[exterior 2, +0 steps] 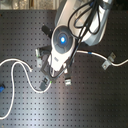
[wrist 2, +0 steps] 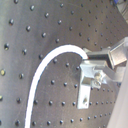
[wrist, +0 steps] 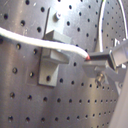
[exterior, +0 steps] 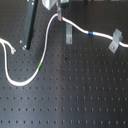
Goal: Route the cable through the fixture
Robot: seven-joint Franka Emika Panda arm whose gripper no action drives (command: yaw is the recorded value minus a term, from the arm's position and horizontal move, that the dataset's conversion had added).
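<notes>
My claw (wrist: 97, 60) is pinched on the cable (wrist: 30, 40), a smooth white cord lying across the slot of a grey metal clip (wrist: 52, 50) bolted to the counter (wrist: 20, 100). If I drag sideways too low, I judge the limp cord could ride over the clip's square lip and spring out, or my fingertips could strike it. Beyond the clip, the counter is matte black plate dotted with holes.

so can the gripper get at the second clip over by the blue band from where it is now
Probably yes. The gripper holds the cable at the first clip; the board between it and the second clip near the blue band looks bare, with only cable lying there.
</notes>
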